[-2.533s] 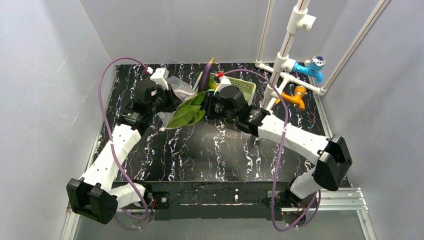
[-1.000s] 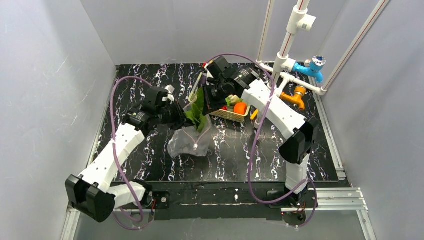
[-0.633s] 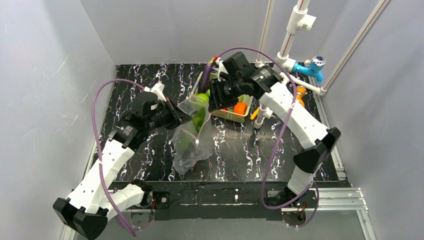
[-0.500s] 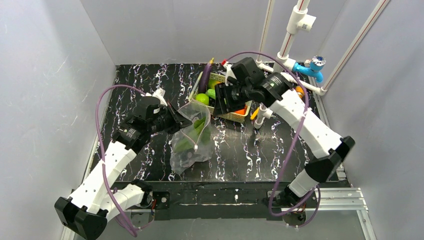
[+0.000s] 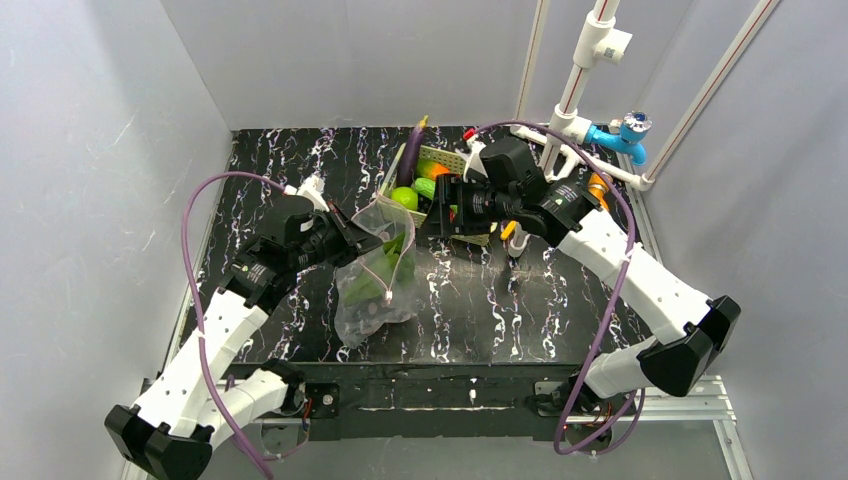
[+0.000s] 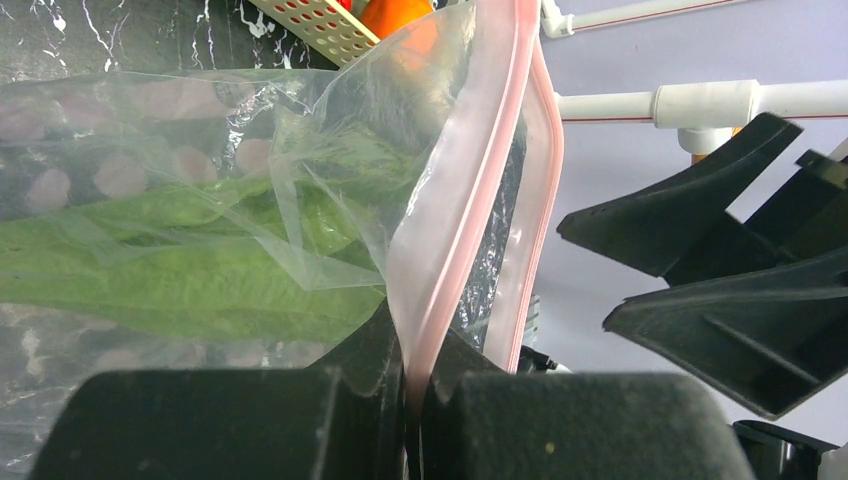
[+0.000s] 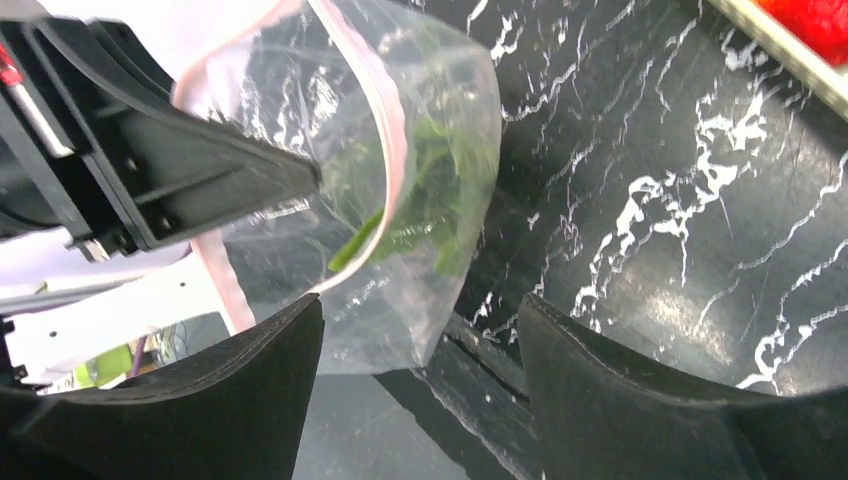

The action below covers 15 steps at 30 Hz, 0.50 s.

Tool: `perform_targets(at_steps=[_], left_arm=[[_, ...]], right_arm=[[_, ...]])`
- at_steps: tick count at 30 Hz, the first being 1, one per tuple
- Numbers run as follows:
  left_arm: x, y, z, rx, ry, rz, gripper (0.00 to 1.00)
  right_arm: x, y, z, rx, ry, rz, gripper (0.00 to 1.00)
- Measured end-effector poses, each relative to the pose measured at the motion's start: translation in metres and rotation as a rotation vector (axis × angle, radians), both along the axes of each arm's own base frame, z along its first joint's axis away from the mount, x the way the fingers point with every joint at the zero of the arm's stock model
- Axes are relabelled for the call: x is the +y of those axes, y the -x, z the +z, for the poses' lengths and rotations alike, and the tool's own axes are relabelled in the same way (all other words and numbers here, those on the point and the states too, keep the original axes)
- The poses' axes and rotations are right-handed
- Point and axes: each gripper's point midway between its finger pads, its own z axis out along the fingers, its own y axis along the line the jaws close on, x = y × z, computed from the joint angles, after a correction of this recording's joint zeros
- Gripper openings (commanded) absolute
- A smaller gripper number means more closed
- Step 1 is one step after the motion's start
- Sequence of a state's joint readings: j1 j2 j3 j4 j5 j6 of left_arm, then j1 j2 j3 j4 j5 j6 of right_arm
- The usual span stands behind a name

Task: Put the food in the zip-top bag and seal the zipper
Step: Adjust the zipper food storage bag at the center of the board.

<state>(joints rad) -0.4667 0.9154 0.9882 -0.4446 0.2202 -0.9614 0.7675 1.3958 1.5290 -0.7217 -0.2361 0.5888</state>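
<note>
The zip-top bag hangs from my left gripper, which is shut on the pink zipper at the mouth's edge. Big green leaves lie inside the bag. My right gripper stands open just right of the bag's mouth, nothing between its fingers. The bag and leaves show beyond them. More food sits in the cream basket: a green apple, a dark purple piece and an orange.
A white pipe rig with a blue valve and an orange valve stands at the back right, close behind my right arm. A small red piece shows in the basket's corner. Grey walls close in the black marbled table.
My right gripper has opened, let the leaves drop into the bag and drawn back to the right toward the basket. The left gripper still pinches the zipper; the bag has sunk lower.
</note>
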Motion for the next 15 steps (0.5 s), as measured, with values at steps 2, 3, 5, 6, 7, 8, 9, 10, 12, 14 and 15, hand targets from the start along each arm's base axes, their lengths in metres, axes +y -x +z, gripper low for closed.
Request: perform_targets(at_steps=[2, 3, 5, 6, 7, 8, 9, 10, 12, 14, 15], left_arm=[[0.0, 0.0, 0.0, 0.001, 0.0, -0.001, 0.0], [0.0, 0.0, 0.0, 0.001, 0.001, -0.002, 0.0], [-0.001, 0.001, 0.0, 0.002, 0.002, -0.004, 0.0], [-0.001, 0.001, 0.0, 0.002, 0.002, -0.005, 0.0], [-0.001, 0.001, 0.001, 0.002, 0.002, -0.006, 0.0], [-0.001, 0.001, 0.002, 0.001, 0.003, -0.006, 0.0], [-0.001, 0.001, 0.004, -0.002, 0.005, -0.007, 0.0], [-0.001, 0.001, 0.007, -0.006, 0.007, -0.007, 0.0], [-0.001, 0.001, 0.012, -0.017, 0.01, -0.008, 0.0], [-0.001, 0.001, 0.018, -0.029, 0.011, -0.011, 0.0], [0.0, 0.002, 0.02, -0.033, 0.011, -0.012, 0.0]], right_arm=[[0.004, -0.006, 0.005, -0.016, -0.02, -0.013, 0.79], [0.006, -0.008, 0.008, -0.022, -0.023, -0.015, 0.79], [0.016, -0.018, 0.016, -0.044, -0.031, -0.017, 0.78], [0.023, -0.023, 0.02, -0.06, -0.033, -0.017, 0.78], [0.028, -0.028, 0.021, -0.076, -0.03, -0.017, 0.77], [0.034, -0.032, 0.021, -0.091, -0.019, -0.017, 0.76], [0.039, -0.035, 0.021, -0.105, -0.008, -0.017, 0.75], [0.044, -0.038, 0.019, -0.122, 0.009, -0.016, 0.73], [0.052, -0.041, 0.012, -0.148, 0.047, -0.012, 0.7], [0.055, -0.043, 0.003, -0.176, 0.096, -0.015, 0.56], [0.056, -0.044, -0.002, -0.193, 0.125, -0.016, 0.44]])
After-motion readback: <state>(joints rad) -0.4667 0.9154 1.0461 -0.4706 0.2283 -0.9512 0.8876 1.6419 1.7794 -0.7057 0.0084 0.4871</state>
